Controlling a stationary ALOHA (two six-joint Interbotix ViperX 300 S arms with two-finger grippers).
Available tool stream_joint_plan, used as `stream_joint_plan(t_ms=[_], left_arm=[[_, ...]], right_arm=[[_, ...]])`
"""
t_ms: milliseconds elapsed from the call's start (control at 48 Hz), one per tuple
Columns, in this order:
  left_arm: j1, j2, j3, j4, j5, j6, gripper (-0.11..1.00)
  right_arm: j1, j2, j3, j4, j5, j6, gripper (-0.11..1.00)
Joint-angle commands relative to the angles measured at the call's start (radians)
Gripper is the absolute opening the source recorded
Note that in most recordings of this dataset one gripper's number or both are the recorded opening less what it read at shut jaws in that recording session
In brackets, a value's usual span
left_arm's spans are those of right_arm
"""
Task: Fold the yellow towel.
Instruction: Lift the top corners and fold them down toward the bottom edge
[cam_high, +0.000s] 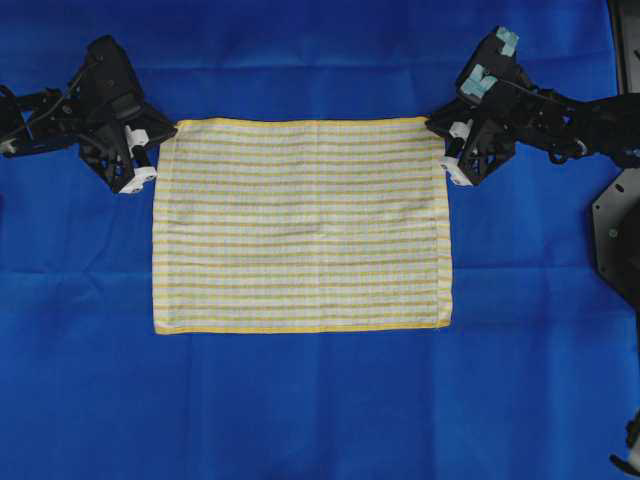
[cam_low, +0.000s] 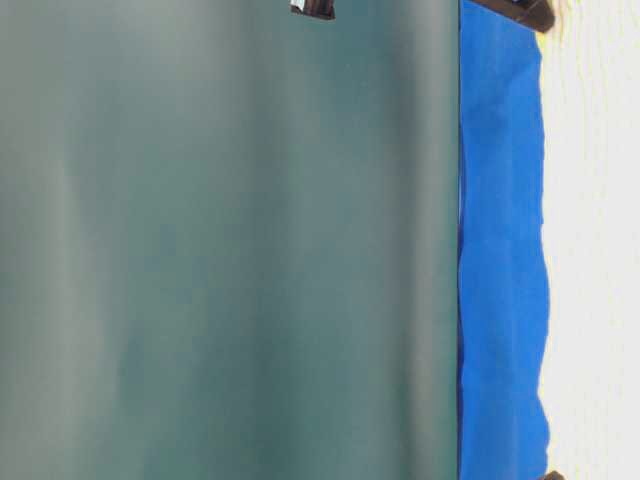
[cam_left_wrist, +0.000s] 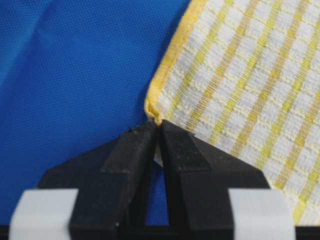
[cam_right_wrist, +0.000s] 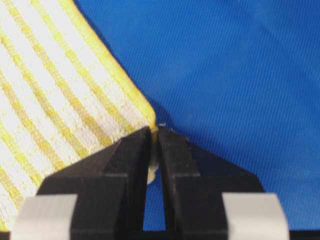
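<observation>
L hand (cam_left_wrist: 156, 131) pinching yellow towel (cam_high: 300, 225) corner | R hand (cam_right_wrist: 154, 136) same

Table-level view: blurred grey-green surface (cam_low: 230, 250) fills most of the frame, unidentifiable. Yellow towel (cam_low: 595, 250) cut off at right edge, washed out. Wrist views: towel corners hidden between jaws. Overhead: both arms cut off at frame sides.
</observation>
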Motion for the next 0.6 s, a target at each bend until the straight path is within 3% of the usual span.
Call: stream_joint_plan(t_ms=[0,292,583], left_arm=[[0.012,-0.048,-0.011,-0.003,0.015,0.003,0.03],[0.012,-0.186,-0.009,-0.003,0.074,0.008,0.03],[0.005,-0.204,-0.003,-0.003,0.077,0.005,0.03]], right_arm=[[-0.002,-0.041,-0.003,0.005,-0.003,-0.002,0.05],[0.0,-0.112,0.0,0.008,0.005,-0.002,0.05],[0.0,-0.132,0.0,0.015,0.021,-0.002,0.05]])
